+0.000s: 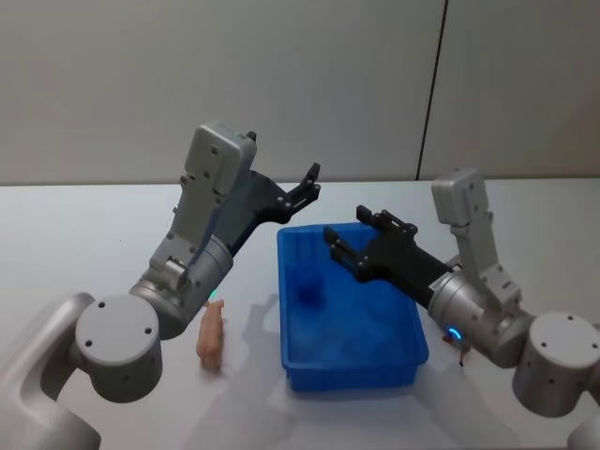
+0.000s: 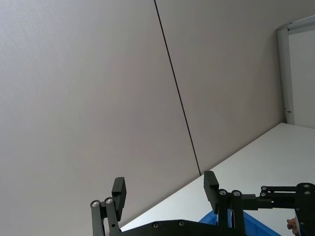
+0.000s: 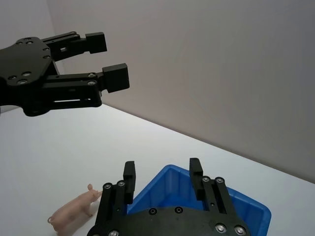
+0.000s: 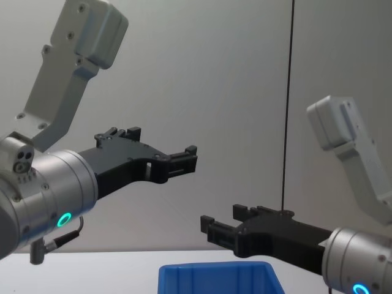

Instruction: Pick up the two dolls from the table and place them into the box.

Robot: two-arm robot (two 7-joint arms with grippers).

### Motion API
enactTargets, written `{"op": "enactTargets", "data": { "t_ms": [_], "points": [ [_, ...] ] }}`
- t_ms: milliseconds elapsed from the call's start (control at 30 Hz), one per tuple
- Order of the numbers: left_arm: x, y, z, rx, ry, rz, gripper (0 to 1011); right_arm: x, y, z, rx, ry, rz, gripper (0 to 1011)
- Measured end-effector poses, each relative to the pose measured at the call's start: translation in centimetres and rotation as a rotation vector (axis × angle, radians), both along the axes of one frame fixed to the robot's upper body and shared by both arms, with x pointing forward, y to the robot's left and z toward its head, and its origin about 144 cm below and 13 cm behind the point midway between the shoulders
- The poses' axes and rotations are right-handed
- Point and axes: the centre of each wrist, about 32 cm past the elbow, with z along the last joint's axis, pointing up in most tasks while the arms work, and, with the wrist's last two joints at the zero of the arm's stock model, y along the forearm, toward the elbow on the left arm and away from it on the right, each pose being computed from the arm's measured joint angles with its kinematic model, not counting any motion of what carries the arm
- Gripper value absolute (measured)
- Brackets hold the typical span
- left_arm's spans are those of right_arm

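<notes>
Closest to the head camera, the big grey joints of the left arm [image 1: 117, 347] and right arm [image 1: 558, 361] frame the scene at the lower corners. Between them the blue box [image 1: 284, 314] stands on the white tabletop [image 1: 94, 244], its long sides running away from the robot. A pink pig doll [image 1: 212, 336] lies on the tabletop to the left of the box, near its front corner but not touching it, its body roughly parallel to the box's side; the right wrist view shows the pig [image 3: 74, 214] beside the box [image 3: 236, 206]. On the box floor, towards the far left corner, sits a darker blue lump [image 1: 310, 290]; what it is cannot be told. The left gripper [image 1: 309, 183] hangs raised in the air beyond the box's far left corner, its jaws apart and holding nothing; from its own wrist camera the gripper [image 2: 165, 187] points at the grey wall [image 2: 98, 98]. The right gripper [image 1: 347, 234] reaches in from the right over the far end of the box, its jaws also spread and empty. From the chest, the left gripper [image 4: 190, 156] is clearly higher than the right gripper [image 4: 220, 220], which hovers just above the box rim [image 4: 214, 267]. The right wrist view has its own gripper [image 3: 160, 174] over the box, and the left gripper [image 3: 110, 61] higher up, above the tabletop.
</notes>
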Motion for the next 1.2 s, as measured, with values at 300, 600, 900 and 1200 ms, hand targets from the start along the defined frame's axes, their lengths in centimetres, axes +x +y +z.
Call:
{"op": "enactTargets", "data": {
  "t_ms": [300,600,900,1200],
  "points": [
    [0.0,0.0,0.0,0.000,0.000,0.000,1001,-0.4,-0.1,-0.2,-0.018,0.011,-0.055,889],
    [0.0,0.0,0.0,0.000,0.000,0.000,1001,-1.7,-1.5,-0.1,-0.054,0.040,-0.163,1001],
    [0.0,0.0,0.0,0.000,0.000,0.000,1001,-3.7,-3.5,-0.1,-0.106,0.109,-0.270,1001],
    [0.0,0.0,0.0,0.000,0.000,0.000,1001,-5.0,-5.2,-0.5,-0.156,0.180,-0.345,1001]
  ]
}}
